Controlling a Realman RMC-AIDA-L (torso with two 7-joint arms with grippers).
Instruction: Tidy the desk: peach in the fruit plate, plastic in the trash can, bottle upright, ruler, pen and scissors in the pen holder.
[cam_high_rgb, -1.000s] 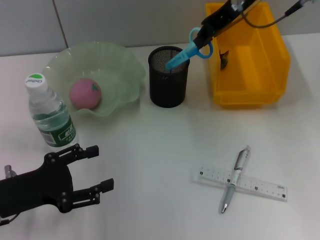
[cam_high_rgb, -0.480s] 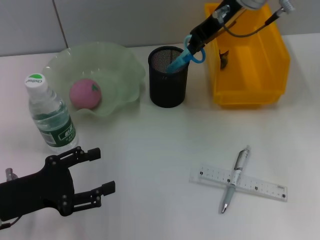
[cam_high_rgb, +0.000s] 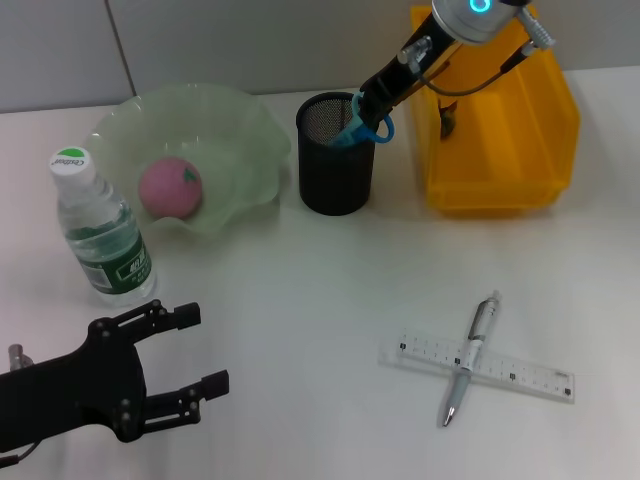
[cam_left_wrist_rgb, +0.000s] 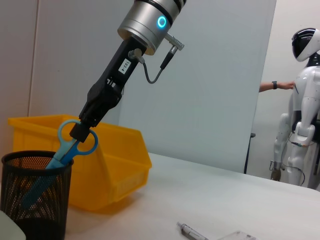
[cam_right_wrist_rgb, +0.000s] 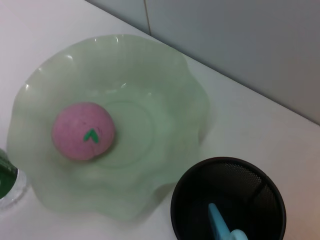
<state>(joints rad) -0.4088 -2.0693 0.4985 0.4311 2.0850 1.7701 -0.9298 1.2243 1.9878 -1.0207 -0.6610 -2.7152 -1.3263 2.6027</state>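
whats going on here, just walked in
The right gripper is lowering blue scissors blade-first into the black mesh pen holder, gripping them at the handles. The peach already sits in the green fruit plate and the bottle stands upright. A pen lies across a ruler on the desk, not yet picked up. The left gripper waits open near the bottle.

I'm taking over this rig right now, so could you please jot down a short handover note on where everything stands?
Right gripper: shut on the scissors, blades already down in the pen holder.
Left gripper: open, idle at the near left.
Done: peach in the fruit plate; bottle upright beside it.
Left: release the scissors, then move the pen and the ruler under it, both lying crossed on the desk, to the holder.
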